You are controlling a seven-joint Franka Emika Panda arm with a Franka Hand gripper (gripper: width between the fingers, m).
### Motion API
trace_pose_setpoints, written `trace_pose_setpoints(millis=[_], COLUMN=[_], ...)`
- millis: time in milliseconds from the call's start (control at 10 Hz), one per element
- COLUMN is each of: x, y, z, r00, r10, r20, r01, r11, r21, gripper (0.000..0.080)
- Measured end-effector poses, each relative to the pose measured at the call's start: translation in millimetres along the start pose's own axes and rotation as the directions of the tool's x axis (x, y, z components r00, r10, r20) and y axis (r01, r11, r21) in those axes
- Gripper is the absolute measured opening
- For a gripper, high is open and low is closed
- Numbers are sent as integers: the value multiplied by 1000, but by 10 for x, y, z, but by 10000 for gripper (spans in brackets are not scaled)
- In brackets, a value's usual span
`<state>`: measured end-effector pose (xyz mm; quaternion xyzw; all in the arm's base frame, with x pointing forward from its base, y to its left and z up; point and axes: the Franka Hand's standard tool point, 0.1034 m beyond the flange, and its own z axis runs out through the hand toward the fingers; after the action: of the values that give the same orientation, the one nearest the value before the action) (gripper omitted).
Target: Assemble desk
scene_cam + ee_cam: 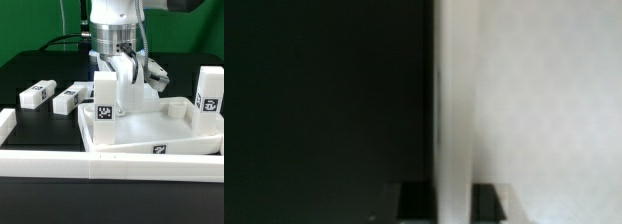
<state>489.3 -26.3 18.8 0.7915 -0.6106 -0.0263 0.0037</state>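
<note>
1. Desk tabletop [150, 130]: white rimmed tray on the black table [40, 60], in the lower middle of the exterior view. Long axis runs across the frame; looks slightly tilted.
2. Seen only in the exterior view: leg block [108, 98], upright with its long axis vertical and its tag toward the camera, over the tray's corner on the exterior view's left. Cannot tell whether it touches.
3. Seen only in the wrist view: dark fingertips [416, 200] pressed on either side of a narrow white edge. Gripper [124, 72] [452, 200] clamped tight on the tray's rim.
4. Around: far leg block [37, 93] and nearer leg block [70, 97] lying at the exterior view's left, well apart from the tray. Standing leg block [210, 95] upright at the exterior view's right edge. Front rail [60, 162] across the foreground, side rail [5, 125] at the exterior view's left.
5. In the way: arm and block hide part of the tray's far rim.
</note>
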Motion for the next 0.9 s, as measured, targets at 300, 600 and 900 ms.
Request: trace_pose_setpoints(millis=[300, 600, 900], x=[116, 271, 323], y=[17, 36, 58], z=[-13, -13, -14], r00=[989, 930, 824], r10=[-145, -367, -566], r20=[-13, -28, -24], r01=[145, 366, 565], r11=[989, 930, 825], r21=[1, -13, -20], gripper=[62, 61, 61])
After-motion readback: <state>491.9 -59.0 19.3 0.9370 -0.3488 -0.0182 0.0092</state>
